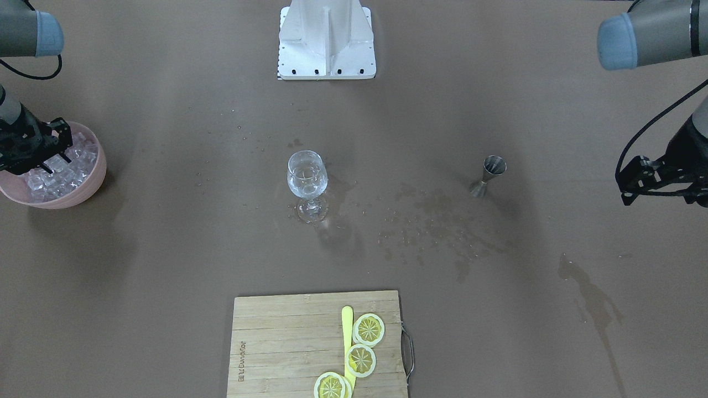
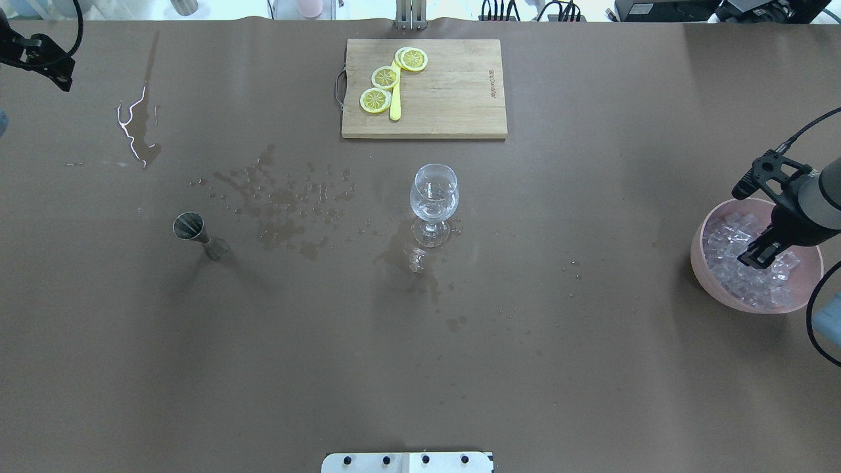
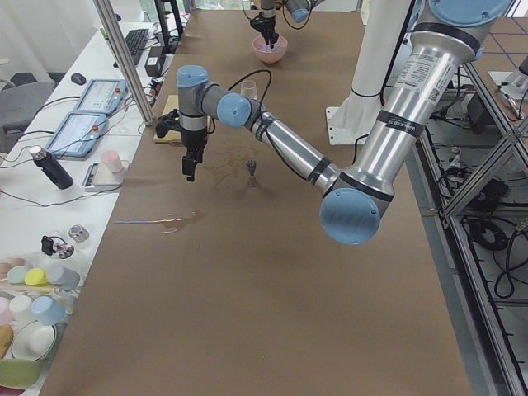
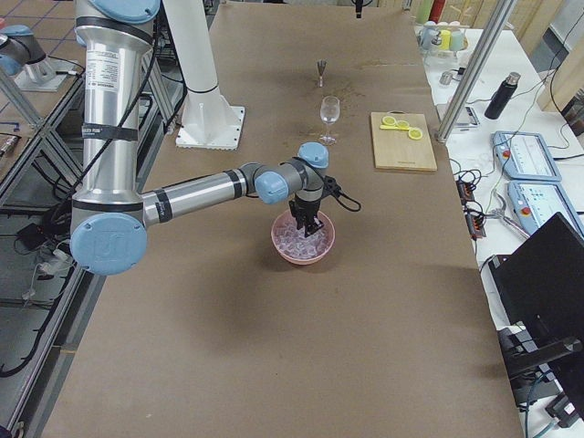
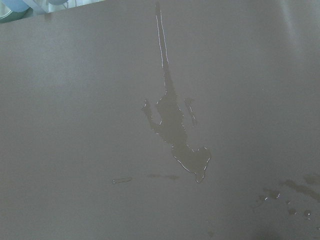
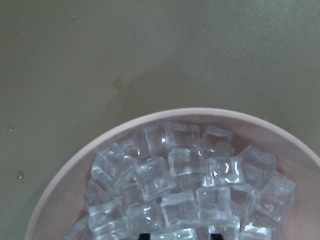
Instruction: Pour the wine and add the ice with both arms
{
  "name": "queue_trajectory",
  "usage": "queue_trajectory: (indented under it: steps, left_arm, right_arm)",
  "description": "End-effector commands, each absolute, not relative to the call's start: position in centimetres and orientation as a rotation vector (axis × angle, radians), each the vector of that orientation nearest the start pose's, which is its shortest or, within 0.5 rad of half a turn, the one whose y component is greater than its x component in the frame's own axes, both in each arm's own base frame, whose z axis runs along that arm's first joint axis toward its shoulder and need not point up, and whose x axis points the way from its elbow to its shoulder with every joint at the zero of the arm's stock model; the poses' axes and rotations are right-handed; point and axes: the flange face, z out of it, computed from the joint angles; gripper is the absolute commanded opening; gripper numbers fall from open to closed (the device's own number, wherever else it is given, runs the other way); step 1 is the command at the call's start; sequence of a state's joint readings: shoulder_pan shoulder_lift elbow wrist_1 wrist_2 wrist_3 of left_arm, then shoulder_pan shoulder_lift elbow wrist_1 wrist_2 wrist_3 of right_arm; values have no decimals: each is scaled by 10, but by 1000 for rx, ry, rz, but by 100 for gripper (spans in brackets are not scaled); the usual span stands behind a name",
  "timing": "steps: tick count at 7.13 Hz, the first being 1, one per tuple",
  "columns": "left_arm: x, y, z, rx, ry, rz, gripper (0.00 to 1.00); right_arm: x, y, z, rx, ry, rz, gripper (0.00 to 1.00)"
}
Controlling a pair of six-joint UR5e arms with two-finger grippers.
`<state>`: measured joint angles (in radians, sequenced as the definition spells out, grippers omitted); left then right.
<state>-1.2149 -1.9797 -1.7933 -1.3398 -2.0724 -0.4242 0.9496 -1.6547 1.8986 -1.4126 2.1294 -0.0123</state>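
Many clear ice cubes (image 6: 185, 185) fill a pink bowl (image 2: 706, 263) at the table's right end. My right gripper (image 2: 762, 253) hangs just above the ice, over the bowl (image 1: 94, 182), half open and closing; only its fingertips (image 6: 215, 234) show at the bottom of the right wrist view. A stemmed glass (image 2: 433, 194) with clear liquid stands upright mid-table. A steel jigger (image 2: 194, 230) stands upright to its left. My left gripper (image 1: 622, 185) is raised over the far left of the table, away from both, open and empty.
A wooden cutting board (image 2: 453, 98) with lemon slices (image 2: 384, 77) and a yellow knife lies at the far side. Wet spills (image 2: 282, 203) spread between jigger and glass, and a puddle (image 5: 175, 130) lies under the left wrist. The white base (image 1: 326, 38) is at the robot's side.
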Motion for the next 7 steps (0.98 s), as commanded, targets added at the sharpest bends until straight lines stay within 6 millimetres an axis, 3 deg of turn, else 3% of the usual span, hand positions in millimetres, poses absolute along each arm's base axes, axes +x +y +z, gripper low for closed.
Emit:
queue_trajectory:
  steps: [1, 2, 3, 4, 6, 7]
  left_arm:
    - [133, -603, 363, 174, 606, 35, 99]
    - [133, -603, 361, 177, 607, 36, 99]
    - [133, -602, 361, 179, 608, 36, 99]
    - [133, -602, 361, 179, 608, 36, 99]
    - [131, -602, 361, 177, 614, 35, 99]
    - [132, -602, 361, 173, 618, 36, 99]
  right_arm:
    - [-208, -430, 530, 214, -657, -722, 28]
    - [-207, -430, 528, 218, -659, -721, 5]
    - [-194, -436, 520, 237, -674, -695, 0]
    - [-179, -440, 512, 255, -692, -669, 0]
    - [-133, -448, 469, 333, -787, -589, 0]
    - [-115, -463, 446, 350, -844, -495, 0]
